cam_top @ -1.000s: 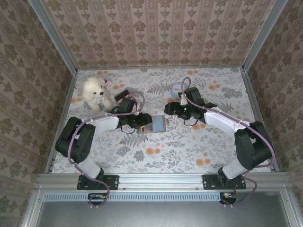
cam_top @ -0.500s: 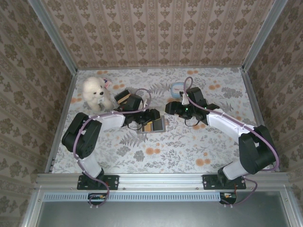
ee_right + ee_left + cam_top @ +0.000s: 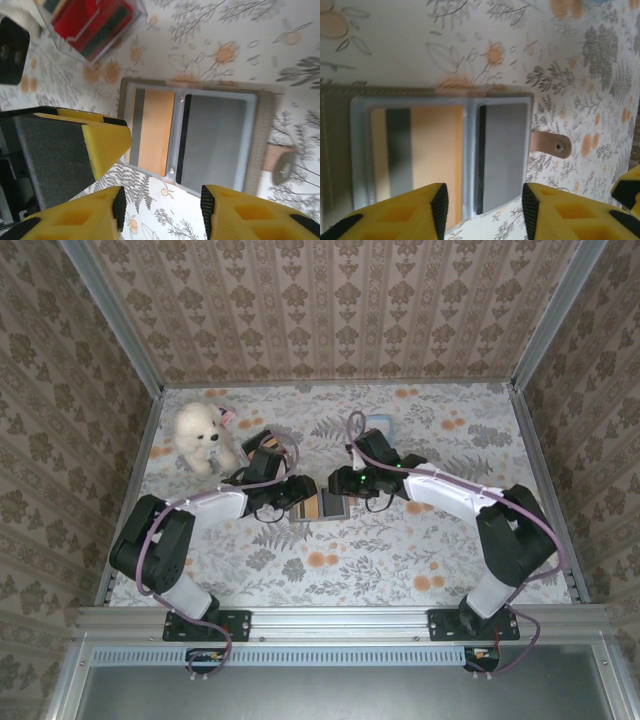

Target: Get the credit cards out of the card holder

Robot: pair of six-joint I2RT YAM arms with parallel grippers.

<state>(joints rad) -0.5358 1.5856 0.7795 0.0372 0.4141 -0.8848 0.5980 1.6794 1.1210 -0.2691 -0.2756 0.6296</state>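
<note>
Left gripper [image 3: 485, 207] and right gripper [image 3: 161, 210] both gape empty over the open card holder [image 3: 264, 135]; credit cards [image 3: 155, 131] look thin, stiff, slick, so best pinch an exposed edge.

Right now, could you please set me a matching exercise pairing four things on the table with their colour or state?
Things:
1 plush bear
2 card holder
3 striped card
4 snap tab

Descriptions:
A orange with a grey stripe
B white, fluffy
C tan, sticking out from the holder's edge
D grey-brown, lying open

Pairs: 1-B, 2-D, 3-A, 4-C
</note>
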